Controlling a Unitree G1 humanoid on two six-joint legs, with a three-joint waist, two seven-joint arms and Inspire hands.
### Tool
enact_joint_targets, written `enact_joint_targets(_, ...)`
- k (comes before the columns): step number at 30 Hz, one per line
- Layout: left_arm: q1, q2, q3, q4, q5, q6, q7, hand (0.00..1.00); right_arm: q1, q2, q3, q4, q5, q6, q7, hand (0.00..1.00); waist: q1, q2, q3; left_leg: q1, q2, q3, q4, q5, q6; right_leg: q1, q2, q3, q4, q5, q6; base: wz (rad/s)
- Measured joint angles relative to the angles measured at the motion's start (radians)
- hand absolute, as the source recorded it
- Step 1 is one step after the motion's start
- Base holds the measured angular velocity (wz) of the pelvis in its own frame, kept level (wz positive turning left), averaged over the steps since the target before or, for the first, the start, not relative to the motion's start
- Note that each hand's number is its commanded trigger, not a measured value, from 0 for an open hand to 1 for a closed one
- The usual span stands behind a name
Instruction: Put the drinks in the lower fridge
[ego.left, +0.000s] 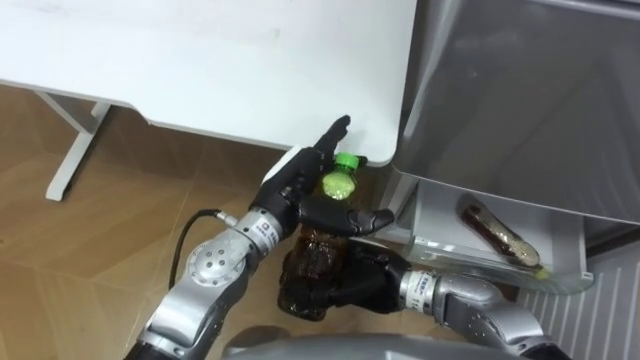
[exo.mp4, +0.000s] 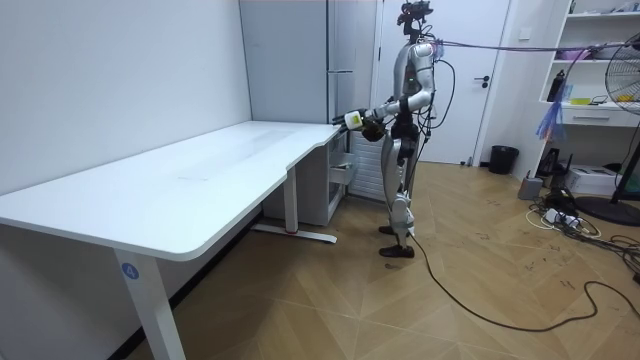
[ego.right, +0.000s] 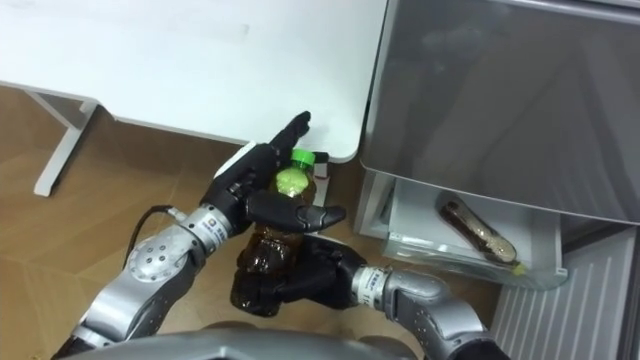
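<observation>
The right hand held the bottle (ego.left: 315, 262) tilted near the worktop (ego.left: 200, 60) corner, beside the fridge's (ego.left: 520, 90) open drawer (ego.left: 565, 262). The right hand (ego.left: 362, 285) wrapped its lower body. The left hand (ego.left: 292, 190) was open at its neck, thumb across. A second bottle (ego.left: 498, 234) lay in the drawer.

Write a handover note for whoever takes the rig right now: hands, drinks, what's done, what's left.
Left hand: open at the neck of the bottle.
Right hand: shut on the same bottle, low on its body.
The bottle is held tilted in front of the fridge, beside the desk corner.
Lower drawer: open.
Done: the other bottle lies in the drawer.
Left: move the held bottle over the drawer, set it in, release. Probably close the drawer after.
</observation>
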Motion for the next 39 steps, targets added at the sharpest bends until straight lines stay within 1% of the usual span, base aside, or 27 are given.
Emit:
enact_joint_targets(1,-0.003,0.008,0.001,-0.007,0.006,0.003,0.004,0.00,-0.001,0.000,0.000,0.000,0.000,0.000,0.002,1.00,-0.002,0.002,0.0041,-0.001,0.000,-0.001,0.003,0.000,0.000,0.000,0.000,-0.001,0.001,0.000,0.000,0.00)
enact_joint_targets(2,-0.010,0.019,0.007,-0.016,0.007,0.009,0.006,0.00,-0.001,-0.001,-0.006,0.001,0.000,0.000,0.011,1.00,0.000,0.005,0.0111,-0.002,0.001,-0.001,0.004,-0.001,0.000,0.000,0.000,-0.002,0.001,0.001,-0.001,0.00)
enact_joint_targets(3,-0.012,0.024,0.012,-0.026,0.008,0.013,0.006,0.00,-0.001,-0.001,-0.009,0.001,0.000,0.000,0.013,1.00,0.001,0.007,0.0141,-0.002,0.001,0.000,0.005,-0.001,0.000,-0.002,0.001,-0.002,0.001,0.001,-0.002,0.00)
enact_joint_targets(4,-0.012,0.037,0.025,-0.048,0.008,0.015,0.006,0.00,0.000,-0.002,-0.013,0.001,0.000,0.000,0.014,1.00,0.001,0.010,0.0172,-0.004,0.001,0.000,0.006,-0.001,0.000,-0.005,0.001,-0.003,0.001,0.002,-0.003,0.00)
enact_joint_targets(5,-0.012,0.042,0.052,-0.083,0.007,0.015,0.007,0.00,0.002,-0.005,-0.016,0.001,-0.001,0.001,0.016,1.00,0.006,0.013,0.0186,-0.005,0.001,0.001,0.006,-0.001,0.000,-0.009,0.001,-0.002,0.001,0.002,-0.003,0.00)
enact_joint_targets(6,-0.015,0.039,0.074,-0.104,0.004,0.013,0.008,0.00,0.002,-0.008,-0.017,0.001,-0.001,0.001,0.018,1.00,0.011,0.013,0.0184,-0.006,0.002,0.002,0.006,-0.001,0.000,-0.011,0.001,-0.001,0.003,0.002,-0.004,-0.04)
enact_joint_targets(7,-0.029,0.033,0.122,-0.153,-0.002,0.006,0.019,0.00,0.002,-0.014,-0.020,0.001,-0.001,0.001,0.025,1.00,0.016,0.012,0.0180,-0.002,0.002,0.003,0.003,0.000,0.000,-0.013,0.001,0.000,0.006,0.003,-0.004,-0.03)
enact_joint_targets(8,-0.050,0.022,0.167,-0.196,-0.016,-0.022,0.040,0.00,0.001,-0.020,-0.023,0.001,-0.001,0.001,0.032,1.00,0.020,0.011,0.0174,0.004,0.003,0.003,0.000,0.000,0.000,-0.009,0.000,-0.001,0.008,0.002,-0.004,0.00)
enact_joint_targets(9,-0.062,0.015,0.186,-0.211,-0.017,-0.042,0.052,0.00,0.002,-0.022,-0.025,0.001,-0.001,0.001,0.035,1.00,0.021,0.012,0.0175,0.010,0.002,0.003,-0.002,0.000,0.000,-0.004,0.000,-0.002,0.007,0.002,-0.003,0.00)
enact_joint_targets(10,-0.079,0.004,0.217,-0.234,-0.020,-0.081,0.072,0.00,0.002,-0.023,-0.028,0.001,-0.001,0.001,0.037,1.00,0.024,0.011,0.0156,0.022,0.002,0.005,-0.008,0.000,0.000,0.008,0.000,-0.002,0.000,0.002,-0.003,-0.06)
enact_joint_targets(11,-0.088,-0.003,0.240,-0.244,-0.022,-0.112,0.090,0.00,0.002,-0.022,-0.033,0.001,-0.002,0.001,0.041,1.00,0.026,0.011,0.0148,0.037,0.002,0.006,-0.019,0.000,0.000,0.019,0.000,-0.002,-0.004,0.002,-0.003,-0.06)
enact_joint_targets(12,-0.089,-0.004,0.251,-0.247,-0.023,-0.120,0.097,0.00,0.003,-0.021,-0.037,0.001,-0.003,0.001,0.043,1.00,0.028,0.011,0.0138,0.041,0.002,0.005,-0.021,0.000,0.000,0.022,0.000,-0.004,-0.004,0.001,-0.002,-0.05)
enact_joint_targets(15,-0.085,-0.003,0.263,-0.246,-0.023,-0.124,0.118,0.00,0.019,-0.020,-0.081,0.000,-0.005,0.000,0.064,1.00,0.039,0.011,0.0107,0.053,0.001,0.006,-0.025,0.000,0.000,0.036,0.001,-0.005,-0.004,0.000,0.000,0.03)
enact_joint_targets(16,-0.085,-0.003,0.269,-0.246,-0.023,-0.124,0.122,0.00,0.024,-0.024,-0.095,0.000,-0.006,0.000,0.069,1.00,0.048,0.010,0.0093,0.052,0.001,0.003,-0.024,0.000,0.000,0.033,0.001,-0.005,-0.004,0.000,0.000,0.00)
enact_joint_targets(18,-0.085,-0.003,0.286,-0.246,-0.023,-0.124,0.137,0.00,0.026,-0.030,-0.103,0.000,-0.013,0.000,0.069,1.00,0.056,0.011,0.0084,0.048,0.001,0.001,-0.020,0.000,0.000,0.029,0.001,-0.005,-0.004,0.000,0.000,0.00)
enact_joint_targets(19,-0.085,-0.003,0.296,-0.246,-0.023,-0.124,0.147,0.00,0.032,-0.034,-0.107,0.000,-0.015,0.000,0.070,1.00,0.062,0.013,0.0058,0.049,0.001,0.001,-0.019,0.000,0.000,0.030,0.000,-0.005,-0.004,0.000,0.000,0.00)
enact_joint_targets(20,-0.084,-0.003,0.301,-0.246,-0.023,-0.124,0.161,0.00,0.043,-0.038,-0.109,0.000,-0.015,0.000,0.070,1.00,0.068,0.016,0.0008,0.050,0.001,0.000,-0.019,0.000,0.000,0.032,0.000,-0.004,-0.004,0.000,0.000,0.00)
enact_joint_targets(22,-0.083,-0.005,0.317,-0.247,-0.023,-0.124,0.180,0.00,0.059,-0.039,-0.119,0.000,-0.023,0.000,0.071,1.00,0.073,0.019,-0.0056,0.053,0.000,-0.002,-0.019,0.000,0.000,0.036,0.000,-0.004,-0.004,0.000,0.000,0.02)
enact_joint_targets(23,-0.080,-0.005,0.331,-0.247,-0.025,-0.127,0.196,0.00,0.064,-0.040,-0.122,0.000,-0.025,0.000,0.072,1.00,0.076,0.020,-0.0072,0.055,0.000,0.003,-0.019,0.000,0.000,0.038,0.000,-0.004,-0.004,0.000,0.000,0.00)
enact_joint_targets(26,-0.079,-0.005,0.350,-0.247,-0.043,-0.131,0.248,0.00,0.070,-0.043,-0.136,0.000,-0.028,0.000,0.072,1.00,0.080,0.021,-0.0075,0.063,0.001,0.003,-0.020,0.000,0.000,0.047,0.000,-0.003,-0.003,0.000,0.000,-0.01)
enact_joint_targets(28,-0.079,-0.005,0.361,-0.247,-0.054,-0.139,0.269,0.00,0.073,-0.051,-0.136,0.000,-0.028,0.000,0.072,1.00,0.086,0.021,-0.0074,0.067,0.001,0.003,-0.025,0.000,0.000,0.053,0.000,-0.002,-0.003,0.000,0.000,-0.02)
enact_joint_targets(29,-0.079,-0.005,0.368,-0.247,-0.053,-0.145,0.281,0.00,0.078,-0.054,-0.137,0.000,-0.028,0.000,0.072,1.00,0.089,0.020,-0.0087,0.069,0.001,0.003,-0.025,0.000,0.000,0.054,0.000,-0.002,-0.003,0.000,0.000,0.00)
enact_joint_targets(33,-0.077,-0.005,0.402,-0.247,-0.051,-0.151,0.318,0.00,0.097,-0.054,-0.138,0.001,-0.051,0.000,0.073,1.00,0.100,0.020,-0.0088,0.068,0.001,0.000,-0.019,0.000,0.000,0.058,0.000,-0.003,-0.002,0.000,0.000,0.00)
enact_joint_targets(36,-0.069,-0.005,0.442,-0.246,-0.052,-0.152,0.369,0.00,0.117,-0.052,-0.138,0.003,-0.077,0.000,0.073,1.00,0.104,0.022,-0.0076,0.072,0.000,-0.001,-0.017,0.000,0.000,0.063,0.000,-0.003,-0.002,0.000,0.000,0.00)
enact_joint_targets(37,-0.066,-0.004,0.459,-0.238,-0.053,-0.159,0.387,0.00,0.124,-0.052,-0.137,0.003,-0.092,0.000,0.073,1.00,0.110,0.025,-0.0042,0.085,0.000,0.001,-0.018,0.000,0.000,0.070,0.000,0.001,-0.003,0.000,0.000,-0.05)
enact_joint_targets(39,-0.053,-0.004,0.482,-0.225,-0.067,-0.164,0.404,0.00,0.144,-0.055,-0.138,0.002,-0.099,0.001,0.073,1.00,0.120,0.028,-0.0044,0.093,0.000,0.002,-0.026,0.000,0.000,0.076,0.000,0.001,-0.003,0.000,0.000,-0.06)
